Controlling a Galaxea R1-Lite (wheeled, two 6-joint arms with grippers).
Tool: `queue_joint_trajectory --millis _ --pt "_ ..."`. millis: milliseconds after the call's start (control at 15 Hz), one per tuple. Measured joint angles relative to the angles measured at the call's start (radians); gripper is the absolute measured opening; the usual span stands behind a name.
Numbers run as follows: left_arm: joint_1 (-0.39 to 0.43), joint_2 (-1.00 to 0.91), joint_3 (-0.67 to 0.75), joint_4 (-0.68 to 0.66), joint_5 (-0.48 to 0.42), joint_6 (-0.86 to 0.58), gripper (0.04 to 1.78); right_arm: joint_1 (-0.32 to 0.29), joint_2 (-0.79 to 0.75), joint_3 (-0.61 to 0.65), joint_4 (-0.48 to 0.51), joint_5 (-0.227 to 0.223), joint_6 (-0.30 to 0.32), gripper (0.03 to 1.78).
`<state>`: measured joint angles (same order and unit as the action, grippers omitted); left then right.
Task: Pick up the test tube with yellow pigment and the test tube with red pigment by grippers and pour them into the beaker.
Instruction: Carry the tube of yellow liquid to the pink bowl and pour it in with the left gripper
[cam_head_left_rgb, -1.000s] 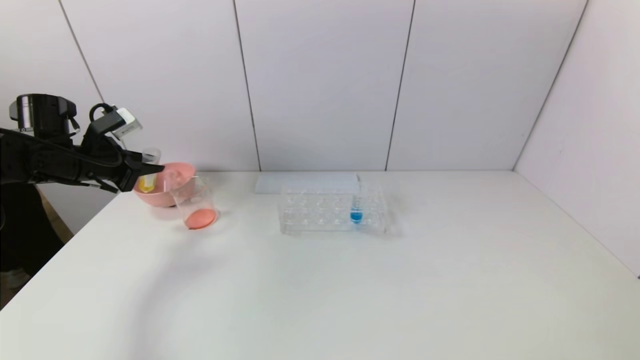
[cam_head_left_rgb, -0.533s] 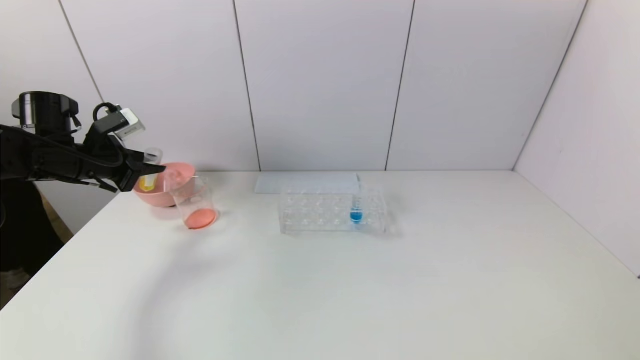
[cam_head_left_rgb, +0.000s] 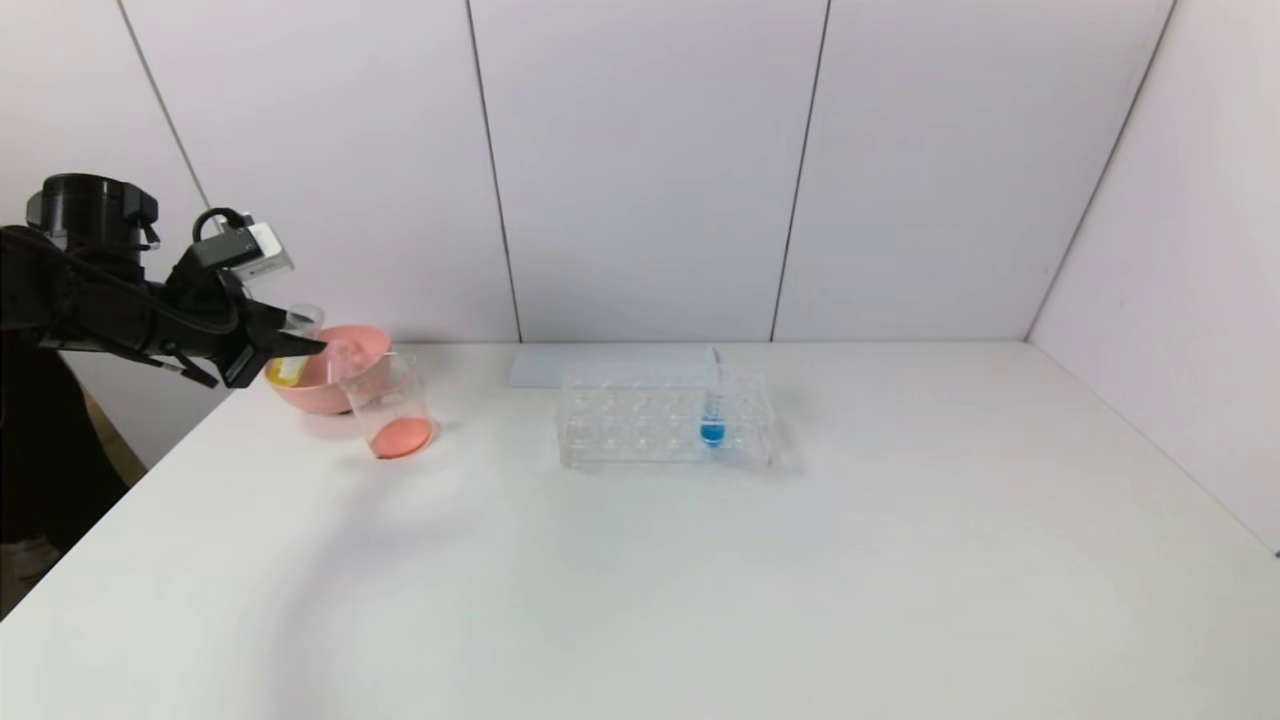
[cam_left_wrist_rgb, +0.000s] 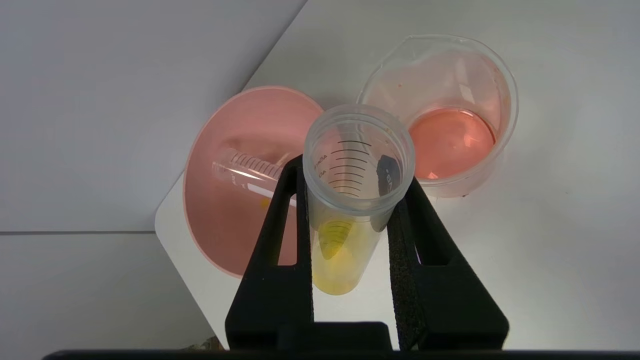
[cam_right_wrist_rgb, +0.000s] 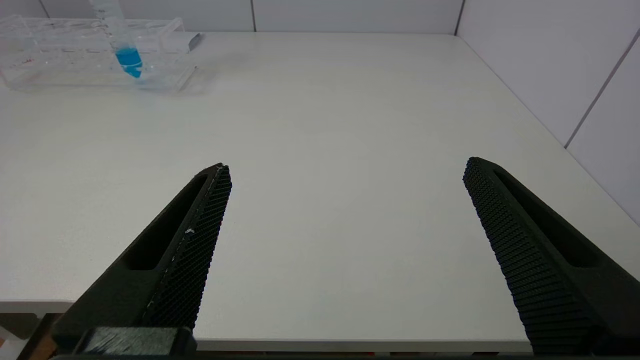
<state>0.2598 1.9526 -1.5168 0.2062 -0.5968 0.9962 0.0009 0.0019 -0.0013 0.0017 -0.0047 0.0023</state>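
Observation:
My left gripper (cam_head_left_rgb: 300, 342) hangs at the table's far left, beside the pink bowl, shut on the test tube with yellow pigment (cam_head_left_rgb: 288, 366). In the left wrist view the black fingers (cam_left_wrist_rgb: 280, 220) clamp this tube (cam_left_wrist_rgb: 340, 250) just under its rim, mouth up, with yellow liquid at its base. The beaker (cam_head_left_rgb: 388, 400) stands in front of the bowl and holds orange-red liquid (cam_left_wrist_rgb: 450, 140). The test tube that held red pigment lies in the pink bowl. My right gripper (cam_right_wrist_rgb: 346, 165) is open over the table's near edge, with nothing in it.
A pink bowl (cam_head_left_rgb: 345, 385) at the back left holds a clear graduated tube (cam_left_wrist_rgb: 247, 167) lying on its side. A clear tube rack (cam_head_left_rgb: 640, 425) in the middle carries a blue-liquid tube (cam_head_left_rgb: 713, 420). A flat white sheet (cam_head_left_rgb: 610, 365) lies behind the rack.
The left gripper has turned slightly with the yellow tube, and the tube's base has swung a little to the left. Nothing else has moved.

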Motion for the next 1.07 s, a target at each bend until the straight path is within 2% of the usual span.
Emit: queue_joint_trajectory --millis 600,1067 --pt "0.008 0.089 -0.255 0.283 -0.001 0.258 0.44 0.0 0.0 0.0 0.0 0.0 0.0 1.7" --pt "0.015 0.116 -0.323 0.343 0.0 0.345 0.44 0.0 0.0 0.0 0.0 0.0 0.0 1.7"
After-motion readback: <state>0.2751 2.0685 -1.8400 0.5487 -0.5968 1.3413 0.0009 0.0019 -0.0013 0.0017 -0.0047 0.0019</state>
